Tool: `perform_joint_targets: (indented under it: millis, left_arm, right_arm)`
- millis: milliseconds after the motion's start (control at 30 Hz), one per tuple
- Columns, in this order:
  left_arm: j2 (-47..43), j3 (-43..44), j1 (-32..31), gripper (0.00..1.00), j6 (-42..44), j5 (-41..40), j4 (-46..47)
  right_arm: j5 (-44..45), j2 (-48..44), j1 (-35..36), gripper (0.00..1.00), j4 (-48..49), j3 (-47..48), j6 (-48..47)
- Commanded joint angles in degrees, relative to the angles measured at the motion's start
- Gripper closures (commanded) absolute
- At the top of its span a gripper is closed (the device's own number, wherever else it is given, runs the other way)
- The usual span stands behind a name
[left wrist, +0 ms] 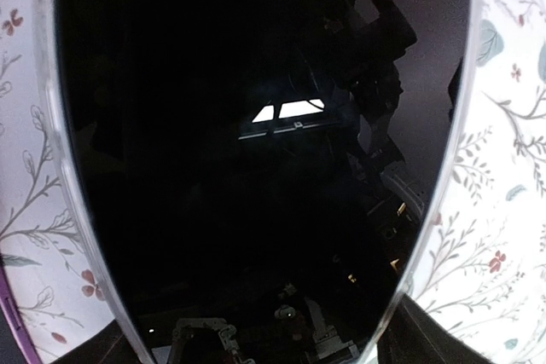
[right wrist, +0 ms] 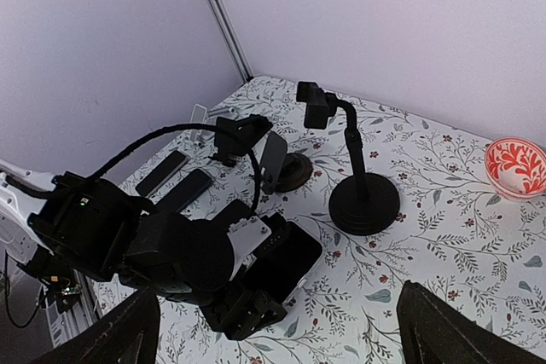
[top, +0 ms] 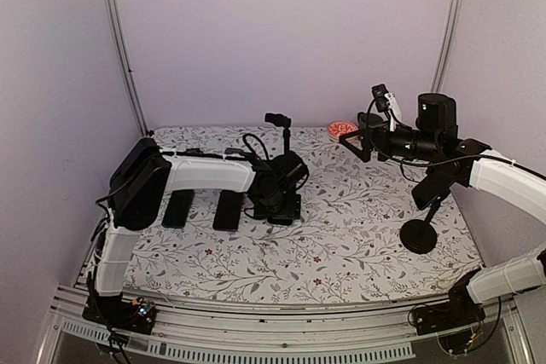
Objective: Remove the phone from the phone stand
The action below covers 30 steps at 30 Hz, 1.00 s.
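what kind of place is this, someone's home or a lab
Most likely a robot test booth, not a home: robot arms mounted on a metal rail, bare walls with metal posts, and a flowered cloth holding phones and a phone stand.

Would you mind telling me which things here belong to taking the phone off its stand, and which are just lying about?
Belongs to the job: phone, held by the left gripper; phone stand beside it, clamp empty.
Lying about: two dark slabs, likely phones, flat on the table; red patterned bowl; second round-based stand at the right.
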Motion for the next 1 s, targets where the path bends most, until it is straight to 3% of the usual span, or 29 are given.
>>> perform_joint_targets:
  millis: [0, 967]
  left_arm:
    - [0.39, 2.47, -2.15, 0.48, -1.93, -0.92, -1.98]
    - [2.56, 4.55, -3.66, 0.25, -5.71, -3.33, -7.43]
  right_arm:
    - [-0.80, -1.24, -0.72, 0.01, 1.79, -0.70, -0.36]
    - [-1.67, -1.15, -1.09, 0.01, 2.37, -0.70, 0.22]
